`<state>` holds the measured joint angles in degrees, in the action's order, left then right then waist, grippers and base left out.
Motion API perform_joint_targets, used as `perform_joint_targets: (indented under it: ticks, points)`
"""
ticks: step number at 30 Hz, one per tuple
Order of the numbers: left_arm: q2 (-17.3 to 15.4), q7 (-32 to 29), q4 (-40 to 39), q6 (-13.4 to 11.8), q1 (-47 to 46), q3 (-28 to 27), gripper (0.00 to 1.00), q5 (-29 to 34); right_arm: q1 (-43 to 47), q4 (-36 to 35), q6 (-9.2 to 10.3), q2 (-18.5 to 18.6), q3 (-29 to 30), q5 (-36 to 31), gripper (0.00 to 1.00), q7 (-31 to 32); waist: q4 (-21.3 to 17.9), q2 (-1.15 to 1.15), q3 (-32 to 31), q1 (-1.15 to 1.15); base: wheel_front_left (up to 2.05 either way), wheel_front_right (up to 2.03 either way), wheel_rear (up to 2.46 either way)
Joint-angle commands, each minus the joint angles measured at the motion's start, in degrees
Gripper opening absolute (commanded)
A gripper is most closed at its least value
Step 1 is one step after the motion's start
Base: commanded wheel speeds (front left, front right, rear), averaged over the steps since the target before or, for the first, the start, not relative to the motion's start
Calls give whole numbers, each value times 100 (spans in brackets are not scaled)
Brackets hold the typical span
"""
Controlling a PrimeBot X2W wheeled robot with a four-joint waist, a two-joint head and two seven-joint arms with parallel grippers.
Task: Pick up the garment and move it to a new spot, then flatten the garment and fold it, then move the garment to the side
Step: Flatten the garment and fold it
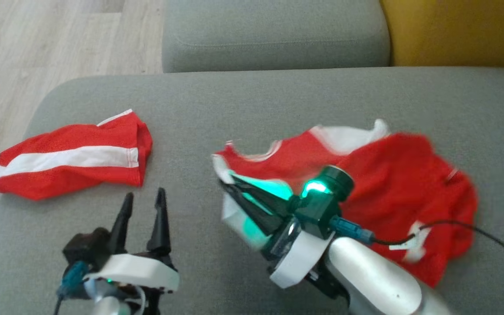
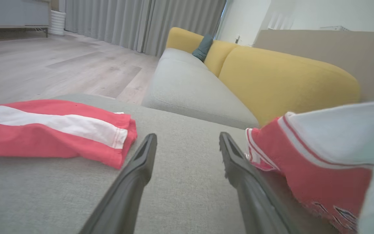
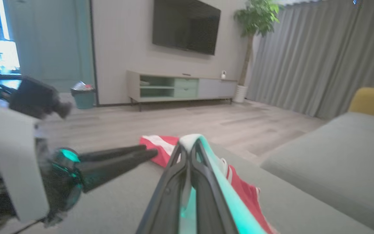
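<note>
Right gripper [image 1: 226,183] in the middle of the head view, pinched shut on the white edge of the red jersey [image 1: 392,175]. Held by the edge, most likely, so as to lift and drag the whole shirt to a new spot without bunching it up. Rest of the jersey lying crumpled at the right of the frame on the grey couch cushion [image 1: 252,100], with a white-trimmed opening up at the top. Not flat, not folded, so probably just the start of the job. Left gripper [image 1: 144,197] at the lower left, wide open, holding nothing, fingers pointing up the frame. Set apart from the jersey, maybe ready to grab another corner for the smoothing. Red shorts [image 1: 72,162] with a white stripe at the far left, folded over and well apart from the jersey, seemingly put aside out of the way. Bare grey space between shorts and jersey, handy as a place to spread the shirt out. Black cable [image 1: 466,224] running across the right part of the jersey, possibly a snag to watch for.
</note>
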<state>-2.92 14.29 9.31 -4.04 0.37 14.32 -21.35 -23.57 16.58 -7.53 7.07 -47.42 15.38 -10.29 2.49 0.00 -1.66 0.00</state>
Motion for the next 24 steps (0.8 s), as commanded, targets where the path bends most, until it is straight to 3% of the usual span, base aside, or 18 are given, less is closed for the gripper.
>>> perform_joint_targets:
  ticks: [1, 5, 10, 14, 18, 24]
  points:
    - [4, 71, -255, -37, -155, -300, 100, -35, -363, -442, 4, -12, -220, 209, 0, -73, 39, 0, -36, 0, 0, 0, 0]
    - [4, 71, -383, -55, -19, -500, 100, -30, -896, -1257, 4, 309, -583, 903, 0, 72, 113, 0, -51, 0, 0, 0, 0]
    - [4, 71, -420, -27, -7, -393, 100, -30, -1541, -1375, 4, 973, -437, 1194, 0, 332, 251, 0, 59, 0, 0, 0, 0]
    - [4, 71, -429, 1, -137, -192, 100, -67, -2251, -1062, 4, 1666, -245, 1520, 0, 488, 421, 0, 338, 0, 0, 0, 0]
    - [4, 71, -408, 55, -382, 75, 100, -82, -3286, -461, 4, 2362, -510, 1689, 0, 585, 672, 0, 716, 0, 0, 0, 0]
    - [4, 71, -385, 92, -719, 450, 100, -192, -4697, 664, 4, 2917, -1102, 1742, 0, 521, 1133, 0, 1162, 0, 0, 0, 0]
